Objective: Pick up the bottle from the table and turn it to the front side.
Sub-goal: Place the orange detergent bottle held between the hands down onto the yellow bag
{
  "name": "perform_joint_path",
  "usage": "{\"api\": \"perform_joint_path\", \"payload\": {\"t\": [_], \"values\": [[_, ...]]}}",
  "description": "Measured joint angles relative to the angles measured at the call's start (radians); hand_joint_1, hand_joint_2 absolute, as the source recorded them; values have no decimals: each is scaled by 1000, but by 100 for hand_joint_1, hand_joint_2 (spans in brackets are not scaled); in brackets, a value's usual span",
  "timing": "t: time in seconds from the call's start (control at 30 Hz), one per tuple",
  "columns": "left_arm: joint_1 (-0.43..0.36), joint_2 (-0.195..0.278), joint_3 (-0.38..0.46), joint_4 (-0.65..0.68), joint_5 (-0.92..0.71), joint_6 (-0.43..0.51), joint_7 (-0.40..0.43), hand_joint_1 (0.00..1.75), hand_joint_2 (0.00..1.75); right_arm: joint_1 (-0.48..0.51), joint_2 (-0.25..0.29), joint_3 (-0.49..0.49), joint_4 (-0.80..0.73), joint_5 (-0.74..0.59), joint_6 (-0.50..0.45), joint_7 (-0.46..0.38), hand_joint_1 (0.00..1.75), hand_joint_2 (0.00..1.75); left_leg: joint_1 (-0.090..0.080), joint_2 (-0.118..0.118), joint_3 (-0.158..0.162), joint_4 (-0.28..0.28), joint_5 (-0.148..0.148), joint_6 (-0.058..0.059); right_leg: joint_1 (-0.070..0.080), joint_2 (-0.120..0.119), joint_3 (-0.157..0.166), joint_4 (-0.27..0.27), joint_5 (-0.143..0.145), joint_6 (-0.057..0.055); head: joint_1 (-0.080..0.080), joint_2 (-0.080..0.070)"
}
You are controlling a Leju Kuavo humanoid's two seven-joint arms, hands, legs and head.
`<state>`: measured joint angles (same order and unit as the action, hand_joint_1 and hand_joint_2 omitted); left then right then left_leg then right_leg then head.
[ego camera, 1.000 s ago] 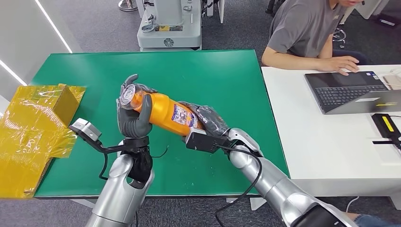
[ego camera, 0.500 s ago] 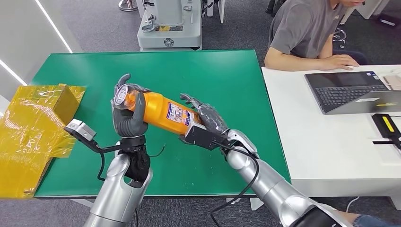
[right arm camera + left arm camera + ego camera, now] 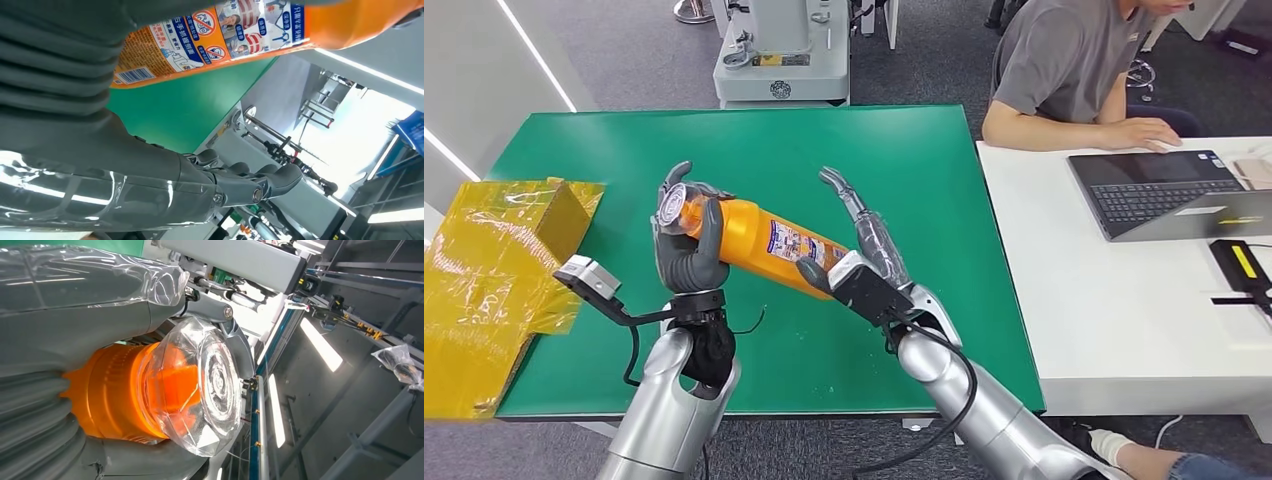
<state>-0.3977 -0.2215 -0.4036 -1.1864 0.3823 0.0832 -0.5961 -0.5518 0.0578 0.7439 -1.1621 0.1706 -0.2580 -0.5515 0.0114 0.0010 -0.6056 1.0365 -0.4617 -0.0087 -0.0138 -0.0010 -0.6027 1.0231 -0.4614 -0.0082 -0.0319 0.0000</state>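
Orange plastic bottle (image 3: 759,245), faceted clear cap: left hand (image 3: 686,250) grips neck; right hand (image 3: 864,255) fingers splayed.

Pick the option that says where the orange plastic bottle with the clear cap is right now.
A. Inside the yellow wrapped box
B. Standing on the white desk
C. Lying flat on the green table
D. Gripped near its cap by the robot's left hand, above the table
D: the left hand wraps the orange plastic bottle just below its clear cap, above the green table.

Orange bottle (image 3: 759,243), clear cap, tilted, off table
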Motion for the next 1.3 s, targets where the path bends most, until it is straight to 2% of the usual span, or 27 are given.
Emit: {"api": "perform_joint_path", "payload": {"t": [0.4,0.57,0.73,0.9,1.07,1.2,1.3], "values": [[1,0,0,0,0,1,-3,175,175,24,-9,0,-57,-5,-5,5,0,0,0,0,0,0,0,0,0,0,0,0,0,0,0,0],[3,3,0,-1,4,19,-6,175,175,46,-12,-4,-79,-26,-53,-18,0,0,0,0,0,0,0,0,0,0,0,0,0,0,0,0],[18,14,0,-12,12,37,-13,175,175,114,-20,-24,-151,-68,-147,-48,0,0,0,0,0,0,0,0,0,0,0,0,0,0,0,0],[36,30,3,-53,-6,70,-26,175,175,234,-21,-63,-223,-158,-201,-77,0,0,0,0,0,0,0,0,0,0,0,0,-1,0,0,0],[49,84,43,-149,-167,151,28,175,175,364,-21,-109,-315,-167,-241,-134,0,0,0,0,-1,-1,0,0,0,0,-1,0,-1,0,0,0],[42,135,95,-199,-413,242,109,175,175,428,-21,-129,-392,-135,-251,-139,0,0,0,0,0,-2,0,0,0,0,-1,0,-1,0,0,0],[29,201,127,-203,-604,315,155,175,175,463,-21,-136,-442,-113,-238,-130,0,0,0,1,1,-2,0,-1,0,1,-1,1,-1,0,0,0]]}}
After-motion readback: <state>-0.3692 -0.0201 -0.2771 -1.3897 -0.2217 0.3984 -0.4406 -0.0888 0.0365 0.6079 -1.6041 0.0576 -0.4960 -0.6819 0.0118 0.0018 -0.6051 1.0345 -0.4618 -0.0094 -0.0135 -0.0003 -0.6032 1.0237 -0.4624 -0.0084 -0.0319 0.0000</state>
